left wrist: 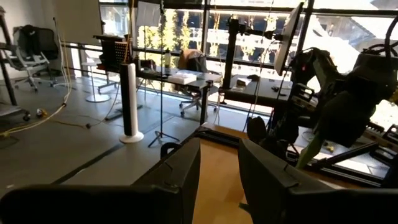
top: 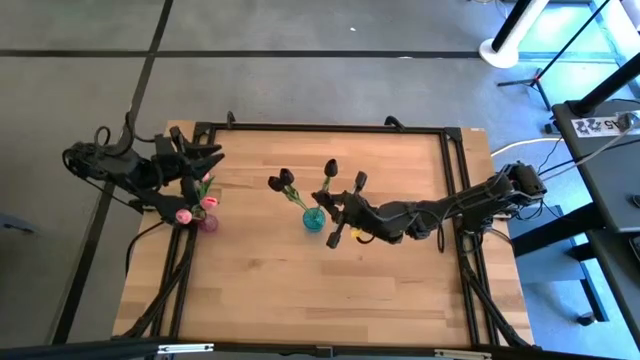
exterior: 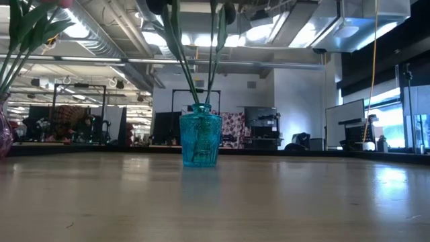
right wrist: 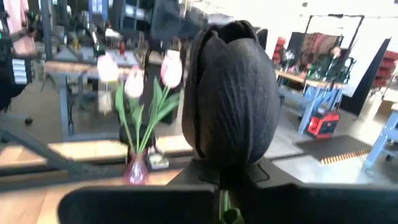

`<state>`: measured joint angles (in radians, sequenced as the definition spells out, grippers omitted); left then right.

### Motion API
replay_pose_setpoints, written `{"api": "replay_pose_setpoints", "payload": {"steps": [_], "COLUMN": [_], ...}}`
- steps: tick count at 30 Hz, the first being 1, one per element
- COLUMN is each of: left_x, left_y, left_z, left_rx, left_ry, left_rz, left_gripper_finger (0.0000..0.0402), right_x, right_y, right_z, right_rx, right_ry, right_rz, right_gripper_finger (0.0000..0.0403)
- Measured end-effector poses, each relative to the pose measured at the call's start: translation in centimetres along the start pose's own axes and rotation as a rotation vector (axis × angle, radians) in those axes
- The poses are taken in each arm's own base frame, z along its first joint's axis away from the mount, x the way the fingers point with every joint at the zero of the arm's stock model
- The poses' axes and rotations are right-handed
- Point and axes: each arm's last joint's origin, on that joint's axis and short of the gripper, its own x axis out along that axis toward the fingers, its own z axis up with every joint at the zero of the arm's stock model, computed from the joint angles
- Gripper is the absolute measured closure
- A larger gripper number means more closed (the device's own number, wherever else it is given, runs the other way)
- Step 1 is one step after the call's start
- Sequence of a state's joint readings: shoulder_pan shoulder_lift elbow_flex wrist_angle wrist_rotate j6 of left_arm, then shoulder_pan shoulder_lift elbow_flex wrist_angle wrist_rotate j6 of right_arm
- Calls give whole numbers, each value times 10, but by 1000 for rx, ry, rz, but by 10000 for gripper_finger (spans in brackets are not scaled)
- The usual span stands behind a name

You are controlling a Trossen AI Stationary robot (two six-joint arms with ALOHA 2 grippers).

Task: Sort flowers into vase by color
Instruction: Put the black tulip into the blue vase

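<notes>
A teal glass vase [top: 313,218] [exterior: 200,136] stands mid-table with three dark maroon tulips [top: 287,178] in it, their stems [exterior: 183,60] rising from its mouth. A small pink vase [top: 207,223] [right wrist: 135,170] near the left edge holds pink tulips [top: 184,215] [right wrist: 134,84]. My right gripper [top: 328,205] [right wrist: 221,182] hovers just right of the teal vase, shut on another dark tulip whose bud [right wrist: 231,93] fills its wrist view. My left gripper [top: 208,160] [left wrist: 219,177] is open in the air just beyond the pink vase, holding nothing. My right gripper pinches the dark tulip's stem [right wrist: 232,214] just under the bud, between its two fingers. The bud stands past the fingertips. The fingers reach in level from the table's right, toward the teal vase. The stem's lower part is hidden behind the gripper.
Black frame rails [top: 320,128] run along the table's far, left and right edges. Bare wood [top: 320,300] lies between the vases and the near edge. Cables and a stand [top: 520,40] sit on the floor beyond the far right corner.
</notes>
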<state>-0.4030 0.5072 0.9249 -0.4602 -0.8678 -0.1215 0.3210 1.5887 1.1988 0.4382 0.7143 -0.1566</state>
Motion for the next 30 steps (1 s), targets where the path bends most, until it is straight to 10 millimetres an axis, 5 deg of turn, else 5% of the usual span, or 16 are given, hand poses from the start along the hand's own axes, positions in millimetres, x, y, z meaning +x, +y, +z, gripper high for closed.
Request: {"api": "replay_pose_setpoints", "payload": {"steps": [13, 19, 30], "left_x": [0, -2, -11], "left_y": [1, 2, 13], "left_z": [1, 1, -6], "left_rx": [-5, -5, -33], "left_ry": [-4, -6, 26], "left_rz": [13, 8, -45], "left_gripper_finger": [296, 296, 296], "right_x": [-1, -18, -14], "right_y": [-3, -4, 2], "right_z": [9, 26, 14], "right_rx": [-7, 25, 56], "right_ry": [-65, -91, -35], "right_rz": [-13, 10, 10], "right_gripper_finger": [391, 391, 391]}}
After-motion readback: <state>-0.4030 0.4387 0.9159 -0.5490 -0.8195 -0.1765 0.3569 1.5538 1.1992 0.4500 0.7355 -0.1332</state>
